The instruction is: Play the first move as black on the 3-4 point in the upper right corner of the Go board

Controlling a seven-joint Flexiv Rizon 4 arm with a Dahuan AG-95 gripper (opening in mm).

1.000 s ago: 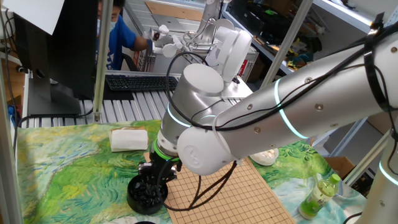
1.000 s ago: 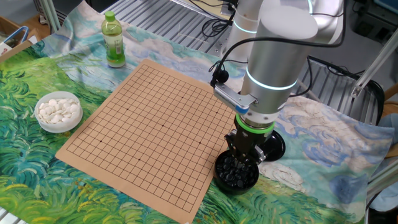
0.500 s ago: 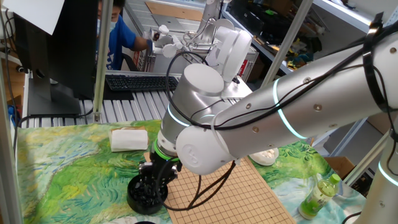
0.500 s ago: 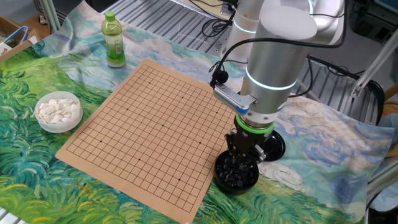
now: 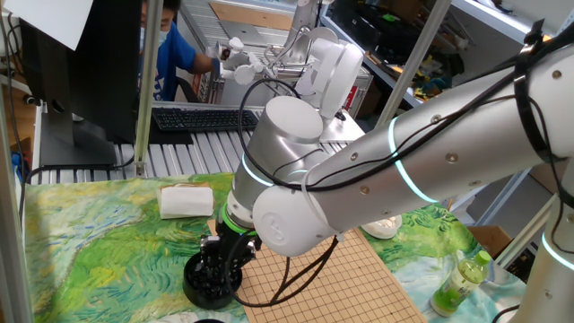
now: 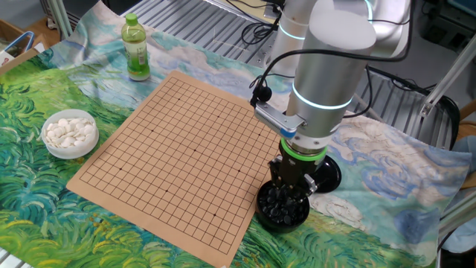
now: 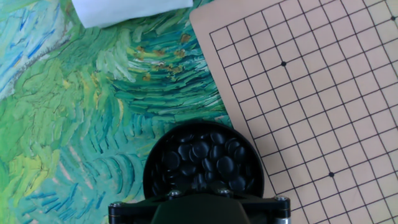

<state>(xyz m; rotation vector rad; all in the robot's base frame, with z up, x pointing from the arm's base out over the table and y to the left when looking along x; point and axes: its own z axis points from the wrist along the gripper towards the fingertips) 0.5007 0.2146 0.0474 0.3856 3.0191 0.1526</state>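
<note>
Black stones fill the bowl (image 6: 282,211) beside the Go board (image 6: 178,156); my gripper (image 6: 291,195) has dipped slightly lower, jaws' state unclear, nothing picked yet.

Opposite fixed views; hand view downward.

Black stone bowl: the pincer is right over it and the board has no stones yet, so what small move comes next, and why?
Probably a short straight descent into the black bowl to close on one stone. The pincer hangs just above the heaped black stones, the Go board is bare, and no stone shows between its fingers, though the hand view hides the tips.
</note>
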